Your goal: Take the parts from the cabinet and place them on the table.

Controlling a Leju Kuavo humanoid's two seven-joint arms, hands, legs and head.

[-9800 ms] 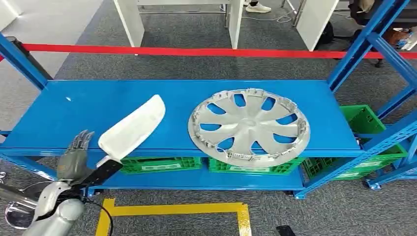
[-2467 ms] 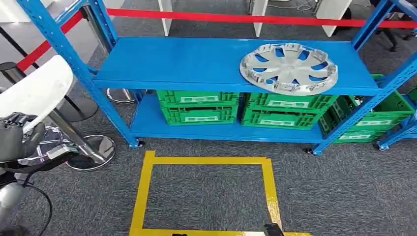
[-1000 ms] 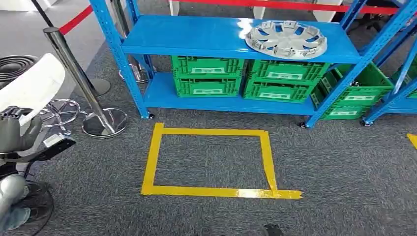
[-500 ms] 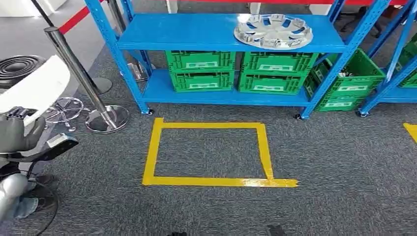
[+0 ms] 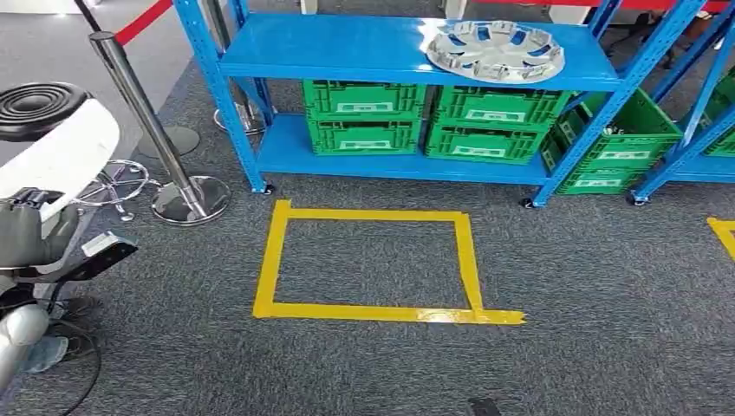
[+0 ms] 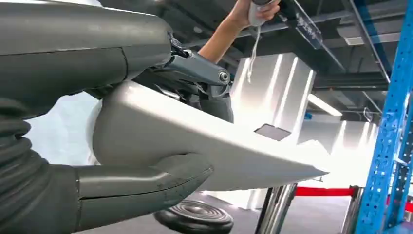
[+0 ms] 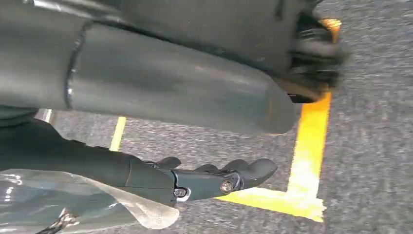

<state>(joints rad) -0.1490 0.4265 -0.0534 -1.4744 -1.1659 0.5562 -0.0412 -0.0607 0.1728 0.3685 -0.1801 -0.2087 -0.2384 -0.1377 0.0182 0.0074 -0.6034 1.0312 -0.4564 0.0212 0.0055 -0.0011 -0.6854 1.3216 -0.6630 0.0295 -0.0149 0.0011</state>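
My left hand (image 5: pixel 30 236) grips a long white curved part (image 5: pixel 62 158) at the head view's left edge, held up off the floor. The left wrist view shows that white part (image 6: pixel 209 144) lying across the hand, with the thick thumb (image 6: pixel 146 180) under it. A silver wheel cover (image 5: pixel 495 50) lies flat on the top shelf of the blue cabinet (image 5: pixel 347 48), far ahead of me. In the right wrist view my right hand (image 7: pixel 214 181) hangs over the grey carpet, fingers stretched out and holding nothing.
Green crates (image 5: pixel 364 117) fill the cabinet's lower shelf. A yellow tape square (image 5: pixel 273 251) marks the carpet before me. A chrome stanchion (image 5: pixel 143 108) with a red rope and a black round stool (image 5: pixel 35 100) stand at the left. A person's raised arm (image 6: pixel 226 29) shows beyond my left hand.
The left hand took the white part off the shelf and still holds it. The camera has backed away from the cabinet; the wheel cover stays on the shelf.
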